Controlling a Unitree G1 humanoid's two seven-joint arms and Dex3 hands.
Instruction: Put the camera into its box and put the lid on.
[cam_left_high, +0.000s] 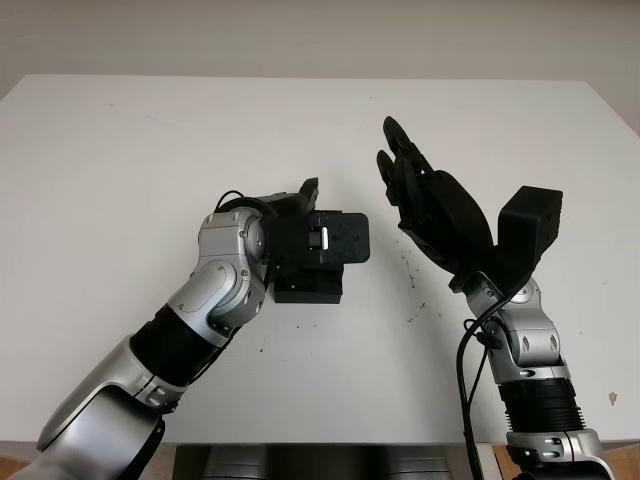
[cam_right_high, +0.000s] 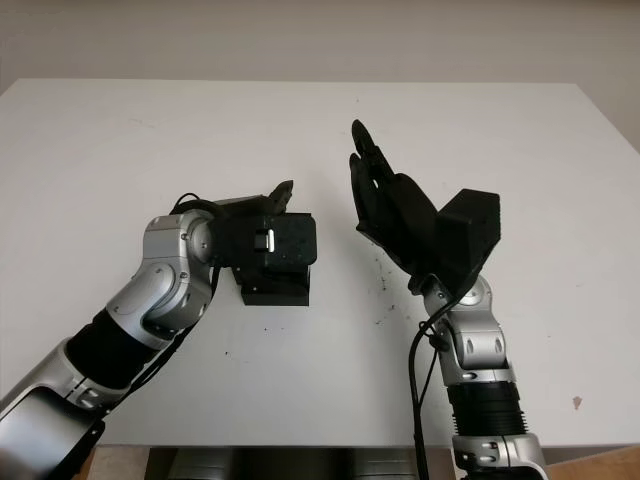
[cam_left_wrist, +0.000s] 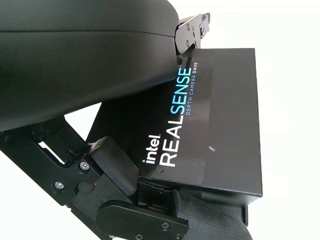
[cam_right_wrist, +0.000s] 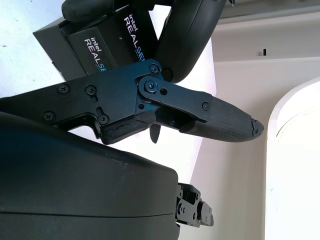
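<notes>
My left hand (cam_left_high: 303, 222) is spread wide around a black box lid (cam_left_high: 343, 238) printed "Intel RealSense" (cam_left_wrist: 210, 125), with fingers (cam_left_wrist: 117, 170) clamped on its edges. The lid hangs over the black box base (cam_left_high: 310, 286), which stands on the white table near the middle. The lid sits a little to the right of the base, and I cannot tell whether they touch. The lid and hand hide the inside of the base. My right hand (cam_left_high: 415, 185) is open, raised above the table to the right of the lid and apart from it.
The white table (cam_left_high: 120, 180) stretches wide on the left and behind the box. Small dark specks (cam_left_high: 410, 285) lie on it between the box and the right arm. The table's front edge (cam_left_high: 350, 442) runs beneath both arms.
</notes>
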